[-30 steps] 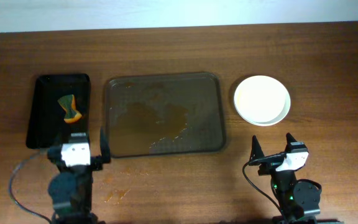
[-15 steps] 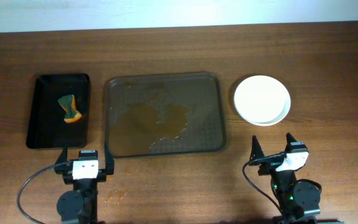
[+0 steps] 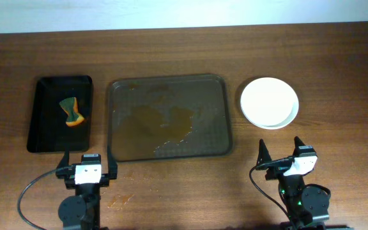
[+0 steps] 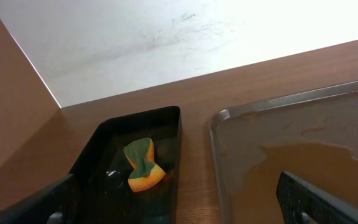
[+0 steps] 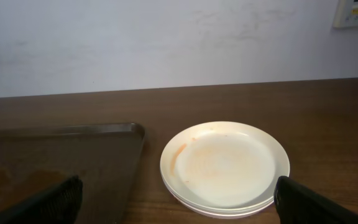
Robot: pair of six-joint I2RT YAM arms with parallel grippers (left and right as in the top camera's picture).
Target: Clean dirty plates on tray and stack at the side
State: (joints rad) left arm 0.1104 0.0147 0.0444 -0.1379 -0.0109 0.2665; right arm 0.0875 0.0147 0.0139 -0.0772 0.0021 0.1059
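Note:
The white plates point(image 3: 269, 102) sit stacked on the table right of the tray; in the right wrist view the stack point(image 5: 224, 165) shows a faint orange streak on the top plate. The dark brown tray point(image 3: 168, 117) holds no plates, only sauce smears; its rim shows in the left wrist view point(image 4: 241, 112) and the right wrist view point(image 5: 73, 132). My left gripper point(image 3: 87, 164) is open and empty near the table's front edge, below the tray's left corner. My right gripper point(image 3: 280, 155) is open and empty, below the plates.
A small black tray point(image 3: 45, 115) at the left holds an orange-and-green sponge point(image 3: 71, 110), also seen in the left wrist view point(image 4: 143, 167). Sauce drips point(image 3: 120, 200) lie on the wood in front of the brown tray. A white wall is behind the table.
My left arm drew back toward the front edge and squared up a second ago; it has held still since. The right arm has not moved.

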